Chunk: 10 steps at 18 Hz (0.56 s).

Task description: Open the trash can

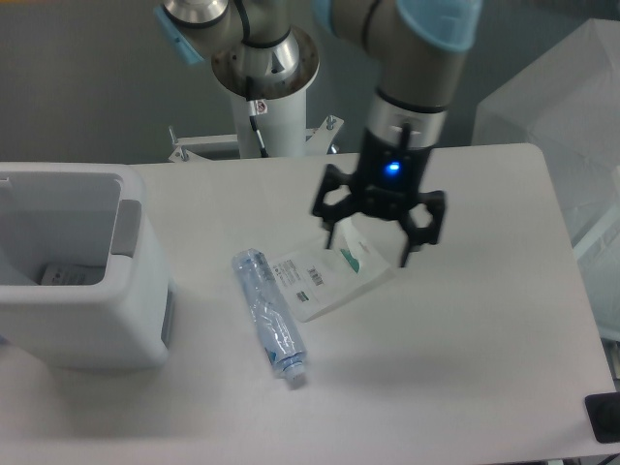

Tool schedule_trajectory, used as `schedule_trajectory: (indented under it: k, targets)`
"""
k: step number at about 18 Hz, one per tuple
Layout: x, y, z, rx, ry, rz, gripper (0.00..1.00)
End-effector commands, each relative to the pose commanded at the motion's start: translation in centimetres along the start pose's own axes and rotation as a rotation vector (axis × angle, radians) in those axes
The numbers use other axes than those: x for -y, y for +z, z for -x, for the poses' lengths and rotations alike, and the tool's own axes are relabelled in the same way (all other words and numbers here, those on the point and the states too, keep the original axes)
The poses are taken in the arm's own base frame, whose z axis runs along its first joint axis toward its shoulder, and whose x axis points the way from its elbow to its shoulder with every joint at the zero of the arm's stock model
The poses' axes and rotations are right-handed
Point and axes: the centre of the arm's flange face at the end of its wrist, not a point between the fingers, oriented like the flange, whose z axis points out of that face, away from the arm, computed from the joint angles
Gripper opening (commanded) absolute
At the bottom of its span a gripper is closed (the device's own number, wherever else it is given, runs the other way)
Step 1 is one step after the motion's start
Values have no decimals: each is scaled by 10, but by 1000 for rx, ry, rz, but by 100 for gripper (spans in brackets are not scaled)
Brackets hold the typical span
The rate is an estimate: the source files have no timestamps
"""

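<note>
The tool (372, 242) hangs with its fingers spread wide and nothing in them, and the trash can (82, 281) sits far to its left with its top open.

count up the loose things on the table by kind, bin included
trash can: 1
crushed clear plastic bottle: 1
flat plastic packet with a barcode label: 1
Total: 3
The tool hangs open above the packet and holds nothing. Something pale lies inside the open bin, too unclear to name or count.
</note>
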Motion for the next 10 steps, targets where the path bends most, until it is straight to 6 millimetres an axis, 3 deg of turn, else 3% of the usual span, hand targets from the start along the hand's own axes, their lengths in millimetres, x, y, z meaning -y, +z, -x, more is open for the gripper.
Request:
schedule_trajectory:
  k: [3, 5, 7, 10]
  targets:
    - [-12, 9, 15, 32, 105, 72, 100]
    - [-22, 28, 29, 28, 195, 136, 100]
    - [-36, 33, 47, 35, 239, 175, 100]
    - [-44, 41, 56, 24, 259, 185, 100]
